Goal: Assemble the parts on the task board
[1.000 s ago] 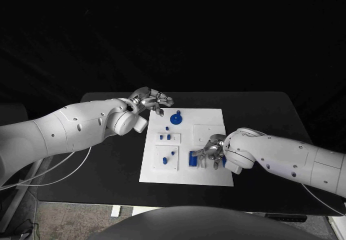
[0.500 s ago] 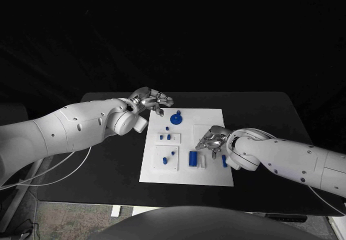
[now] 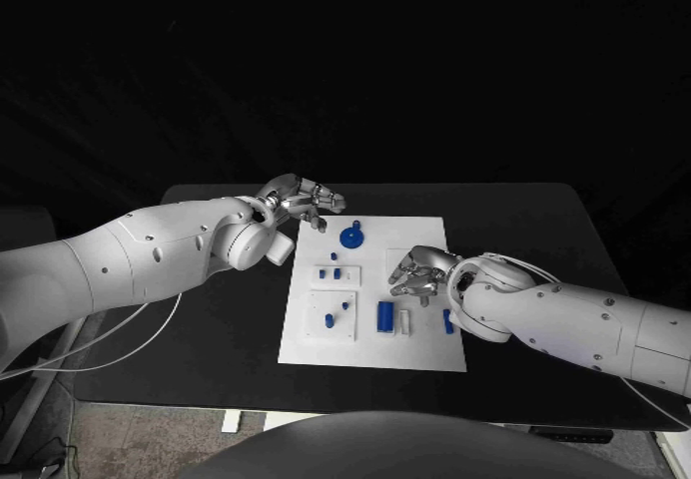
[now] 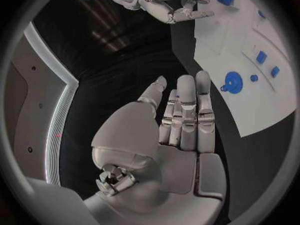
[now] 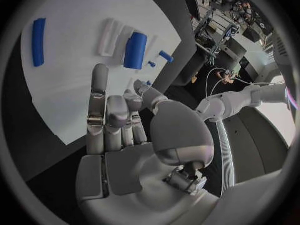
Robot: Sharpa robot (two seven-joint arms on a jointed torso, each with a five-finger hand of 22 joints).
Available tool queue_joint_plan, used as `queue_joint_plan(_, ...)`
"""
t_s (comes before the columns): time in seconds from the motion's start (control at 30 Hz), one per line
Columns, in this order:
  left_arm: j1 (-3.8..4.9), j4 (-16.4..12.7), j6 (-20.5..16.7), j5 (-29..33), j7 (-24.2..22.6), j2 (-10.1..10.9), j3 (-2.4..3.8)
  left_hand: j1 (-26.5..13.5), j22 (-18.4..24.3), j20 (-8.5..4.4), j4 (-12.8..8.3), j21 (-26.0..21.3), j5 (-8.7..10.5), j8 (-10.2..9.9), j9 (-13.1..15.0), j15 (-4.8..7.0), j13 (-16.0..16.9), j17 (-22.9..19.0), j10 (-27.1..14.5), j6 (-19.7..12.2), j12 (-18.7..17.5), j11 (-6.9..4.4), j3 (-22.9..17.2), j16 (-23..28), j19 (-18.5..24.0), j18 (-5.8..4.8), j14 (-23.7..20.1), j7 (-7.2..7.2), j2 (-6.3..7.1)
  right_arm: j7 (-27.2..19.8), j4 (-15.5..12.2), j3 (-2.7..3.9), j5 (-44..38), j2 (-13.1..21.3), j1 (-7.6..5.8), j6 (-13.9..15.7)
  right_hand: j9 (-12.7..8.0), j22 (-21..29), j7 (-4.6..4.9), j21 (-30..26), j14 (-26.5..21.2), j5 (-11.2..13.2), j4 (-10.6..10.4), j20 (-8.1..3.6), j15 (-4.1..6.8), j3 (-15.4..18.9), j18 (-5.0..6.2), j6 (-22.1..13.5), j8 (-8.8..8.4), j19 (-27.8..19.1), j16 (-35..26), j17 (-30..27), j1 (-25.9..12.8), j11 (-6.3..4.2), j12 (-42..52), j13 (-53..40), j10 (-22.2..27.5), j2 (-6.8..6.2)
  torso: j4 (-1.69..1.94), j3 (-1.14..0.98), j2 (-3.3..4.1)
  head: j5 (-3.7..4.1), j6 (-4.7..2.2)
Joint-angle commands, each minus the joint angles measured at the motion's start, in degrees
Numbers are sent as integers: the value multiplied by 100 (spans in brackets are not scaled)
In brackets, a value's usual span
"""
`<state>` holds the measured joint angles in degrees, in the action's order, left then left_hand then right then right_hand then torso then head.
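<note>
Black table [image 3: 216,329] – white board [image 3: 417,349] lies flat on it, mid-table, long side running away from the robot – dark surface all round.

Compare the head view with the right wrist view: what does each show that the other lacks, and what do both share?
Head view alone: the round blue disc at the board's far end, and the whole black table. Right wrist view alone: the palm side of the right hand, empty, fingers close together. Both: the white board, the blue block and the left arm.
</note>
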<state>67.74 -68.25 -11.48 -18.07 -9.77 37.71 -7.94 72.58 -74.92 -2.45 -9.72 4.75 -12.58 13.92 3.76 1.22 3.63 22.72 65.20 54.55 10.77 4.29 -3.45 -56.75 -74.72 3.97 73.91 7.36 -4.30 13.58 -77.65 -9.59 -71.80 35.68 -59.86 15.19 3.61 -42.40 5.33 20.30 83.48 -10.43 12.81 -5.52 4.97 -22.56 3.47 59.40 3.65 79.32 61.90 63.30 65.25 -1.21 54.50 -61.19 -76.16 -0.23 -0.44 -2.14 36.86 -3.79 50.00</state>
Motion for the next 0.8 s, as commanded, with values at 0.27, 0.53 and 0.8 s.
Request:
queue_joint_plan(0.27, 6, -16, 90, 32, -21, 0, 4, -57, -53, 30, 61, -21, 29, -9, 8, -35, 0, 8, -55, -41, 38, 4, 0, 20, -4, 67, -10, -10, -14, -64, 18, -2, -384, -44, 52, -903, -6, -34, 24, 34, -9, -196, -16, 1, -35, -107, 93, 37, -11, -60, 23, -7, -42, 18, 21, 6, 52, -10, -9, 5, -1, -13, 0)
queue_joint_plan(0.53, 5, -7, 102, 32, -20, -15, 4, -63, -50, 30, 81, -23, 28, -11, 8, -36, 1, 7, -62, -48, 38, 6, -1, 20, -5, 67, -11, -9, -15, -79, 38, -3, -412, -124, 107, -1238, -6, -43, 28, 30, -13, -243, -85, 24, -50, -86, 108, 101, -12, -66, 25, -9, -89, 33, 23, 9, 63, 40, -11, -1, -3, 4, 0)
queue_joint_plan(0.8, 5, -8, 103, 32, -16, -18, 4, -68, -48, 31, 93, -24, 29, -12, 8, -36, 1, 7, -66, -52, 38, 7, -2, 20, -6, 67, -11, -9, -16, -72, 136, -3, -497, -224, 178, -1111, -5, -114, 53, 68, -15, -611, -47, 21, -49, -552, 138, 96, -10, -90, 34, -6, -124, 36, 43, 1, 70, 61, -2, 3, -7, 13, 0)
